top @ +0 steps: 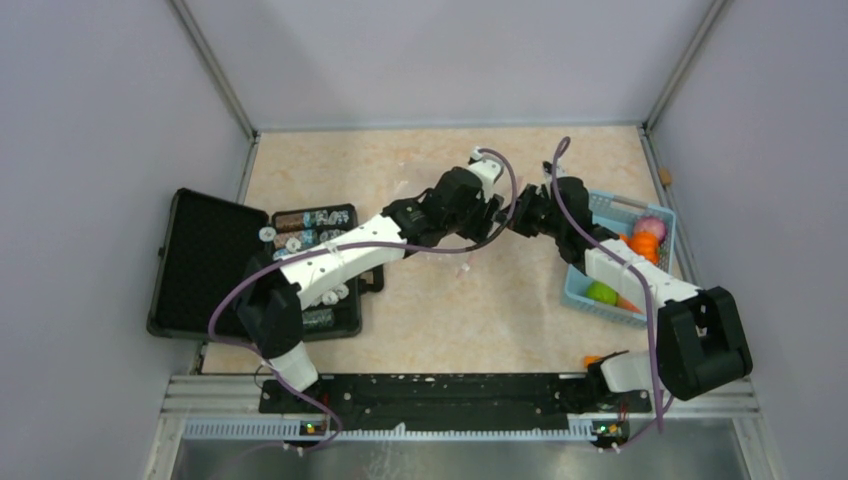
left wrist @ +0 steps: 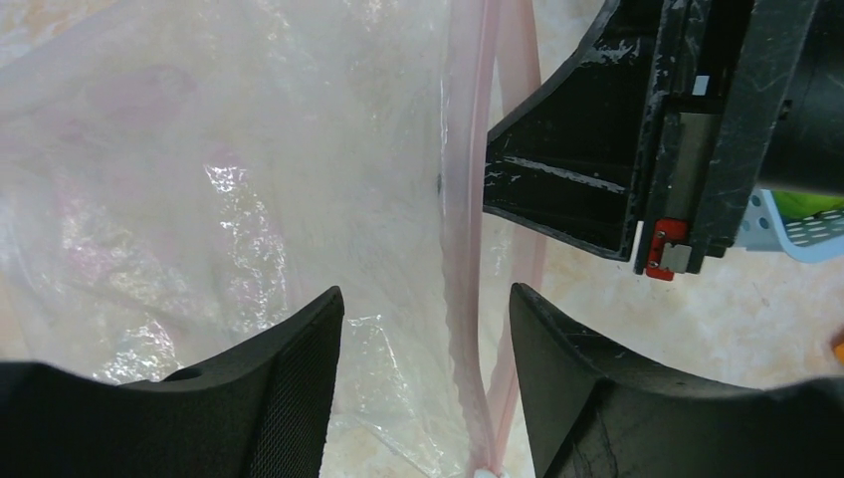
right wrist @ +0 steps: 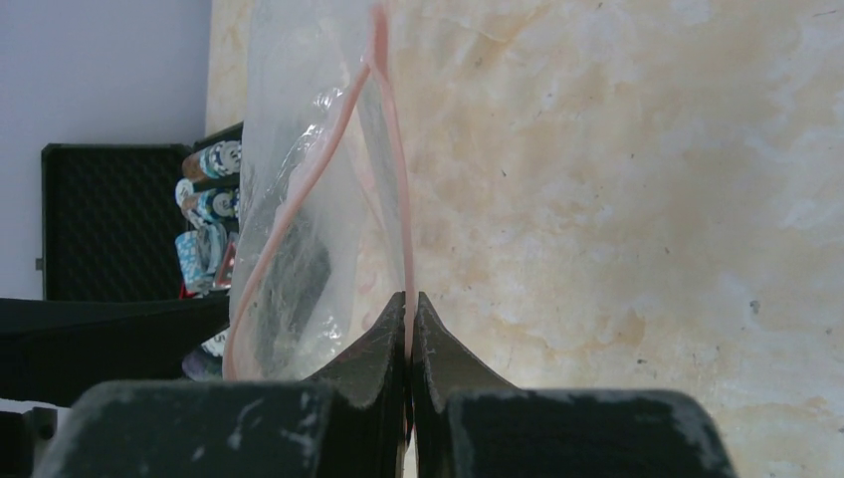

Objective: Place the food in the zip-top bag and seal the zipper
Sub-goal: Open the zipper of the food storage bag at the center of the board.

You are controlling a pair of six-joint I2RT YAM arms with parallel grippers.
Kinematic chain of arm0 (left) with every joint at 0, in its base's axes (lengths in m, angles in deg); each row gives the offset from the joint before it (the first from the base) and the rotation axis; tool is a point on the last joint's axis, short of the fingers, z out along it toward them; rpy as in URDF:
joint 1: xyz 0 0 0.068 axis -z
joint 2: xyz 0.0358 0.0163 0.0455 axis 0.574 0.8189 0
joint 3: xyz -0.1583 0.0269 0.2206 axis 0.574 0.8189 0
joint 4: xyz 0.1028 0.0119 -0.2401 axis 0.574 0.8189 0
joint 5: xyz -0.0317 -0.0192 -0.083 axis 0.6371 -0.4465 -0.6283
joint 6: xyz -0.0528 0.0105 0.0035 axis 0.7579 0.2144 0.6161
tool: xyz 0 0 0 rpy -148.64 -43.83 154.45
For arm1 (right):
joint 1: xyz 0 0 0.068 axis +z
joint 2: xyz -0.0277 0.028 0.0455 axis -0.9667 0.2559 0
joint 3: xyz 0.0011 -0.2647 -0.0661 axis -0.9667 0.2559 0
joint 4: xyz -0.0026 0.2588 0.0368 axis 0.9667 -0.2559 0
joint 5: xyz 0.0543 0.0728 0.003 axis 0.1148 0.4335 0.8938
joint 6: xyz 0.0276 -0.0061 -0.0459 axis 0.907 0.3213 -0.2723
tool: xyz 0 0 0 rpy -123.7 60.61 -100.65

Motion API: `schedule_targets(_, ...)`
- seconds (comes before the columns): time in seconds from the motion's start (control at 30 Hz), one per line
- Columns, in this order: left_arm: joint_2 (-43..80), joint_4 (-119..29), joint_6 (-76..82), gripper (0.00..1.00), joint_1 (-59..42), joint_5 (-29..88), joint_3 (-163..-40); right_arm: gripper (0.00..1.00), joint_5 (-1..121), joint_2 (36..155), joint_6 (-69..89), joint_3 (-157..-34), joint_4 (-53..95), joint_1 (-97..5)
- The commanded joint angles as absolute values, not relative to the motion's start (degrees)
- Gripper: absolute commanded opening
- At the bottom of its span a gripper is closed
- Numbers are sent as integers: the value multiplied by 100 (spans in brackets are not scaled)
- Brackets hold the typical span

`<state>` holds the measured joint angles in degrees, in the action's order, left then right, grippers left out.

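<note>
On the tabletop (top: 450, 310), the case (top: 205, 262) lies at frame left, the basket (top: 615, 203) holding fruit (top: 648, 235) at right, and the bag (right wrist: 299, 199) between them.

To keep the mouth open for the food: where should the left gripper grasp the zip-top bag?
Probably the free strip of the zipper, on edge between the fingers of the open left gripper. Come from the left arm's side, opposite the right gripper, which pinches the other strip.

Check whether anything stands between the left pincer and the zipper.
Nothing visible does: the zipper runs through the gap between the left pincer's open jaws. The right pincer is shut on the zipper farther along, off to one side.
</note>
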<state>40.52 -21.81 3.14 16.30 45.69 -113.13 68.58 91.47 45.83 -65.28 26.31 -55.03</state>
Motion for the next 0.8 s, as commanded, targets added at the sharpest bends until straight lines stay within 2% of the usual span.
schedule_targets(0.0, 4120, -2203, 194, 62, 1691, 5038, -11488, 0, 7073, 8941, 4754, -6631, 2905, -5452)
schedule_targets(0.07, 4118, -2285, 261, 61, 1691, 5019, -11460, 0, 7056, 8929, 4746, -6636, 2842, -5443)
schedule_targets(0.5, 4164, -2271, 136, 38, 1748, 5385, -11520, 0, 6953, 8750, 4673, -6502, 2786, -5445)
schedule_targets(0.77, 4122, -2295, 154, 37, 1757, 5747, -11502, 0, 7102, 8756, 4630, -6452, 2808, -5447)
